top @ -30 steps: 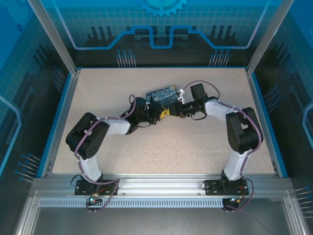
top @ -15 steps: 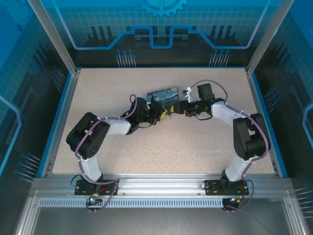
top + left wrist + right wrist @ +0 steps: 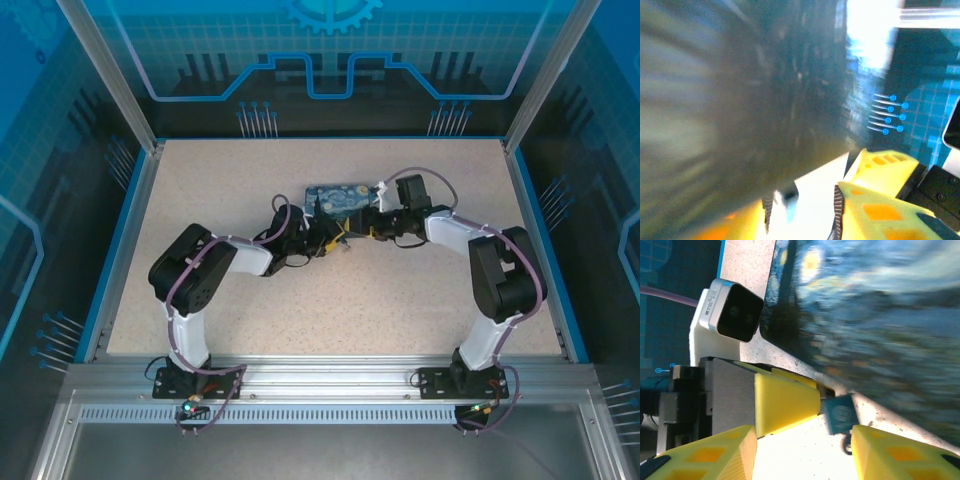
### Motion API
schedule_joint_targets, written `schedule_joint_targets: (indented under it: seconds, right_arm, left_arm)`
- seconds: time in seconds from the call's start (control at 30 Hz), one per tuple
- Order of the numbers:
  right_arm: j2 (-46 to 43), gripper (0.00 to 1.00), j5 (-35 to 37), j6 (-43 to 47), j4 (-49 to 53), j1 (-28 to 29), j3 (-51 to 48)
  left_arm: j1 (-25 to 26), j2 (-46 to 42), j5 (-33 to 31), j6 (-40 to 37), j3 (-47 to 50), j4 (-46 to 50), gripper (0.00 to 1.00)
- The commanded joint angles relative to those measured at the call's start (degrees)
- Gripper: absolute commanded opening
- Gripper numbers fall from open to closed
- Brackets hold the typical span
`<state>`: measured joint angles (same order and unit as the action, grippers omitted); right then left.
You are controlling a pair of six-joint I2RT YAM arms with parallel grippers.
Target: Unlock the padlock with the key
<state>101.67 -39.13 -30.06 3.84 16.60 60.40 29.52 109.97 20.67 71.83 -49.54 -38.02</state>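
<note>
Right wrist view puts the tiny dark-bodied metal padlock [image 3: 840, 414] just ahead of the right tool [image 3: 804, 442], in line with the gap between its yellow fingers. The padlock is right beside the edge of the blue-and-yellow swirl-painted rectangular tin [image 3: 880, 315], and whether the two touch cannot be told. A thin loop shows at the padlock's end nearest the right tool. That tool stands wide and holds nothing.

One yellow finger of the left tool [image 3: 802, 212] ends against the padlock's side. In the smeared left wrist view that tool's jaws are parted, with a small blurred thing loose between the pads, so it clamps nothing. Which tool, if either, has the tiny thin dark metal key cannot be told.

The main risk appears to be that the padlock is unrestrained. With both tools parted, a brush from either finger could slide it along the speckled desk [image 3: 400, 300], tip it, or wedge it against the tin, turning the keyhole away. The two tools are also crowded together ahead of one another, so a closing or advancing move could knock finger against finger. A jaw could pinch the tin's edge instead of the padlock. A sliver of a key could easily slip or meet the keyhole askew.
</note>
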Motion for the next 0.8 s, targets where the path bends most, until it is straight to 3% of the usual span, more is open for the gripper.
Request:
schedule_joint_targets:
  seconds: [0.0,0.33,0.77]
  right_arm:
    - [1.49,0.54,0.97,-0.88,-1.90,1.05,-0.63]
    - [1.61,0.53,1.93,-0.27,-1.06,1.15,-0.28]
    - [-4.15,0.53,9.35,1.57,-3.61,1.33,-8.74]
  left_arm:
    - [0.30,1.79,1.22,-1.67,-0.24,1.34,0.48]
    - [0.17,2.49,-0.38,-3.10,0.72,2.17,0.55]
    - [-1.88,-6.65,-1.34,-6.57,3.71,6.12,0.61]
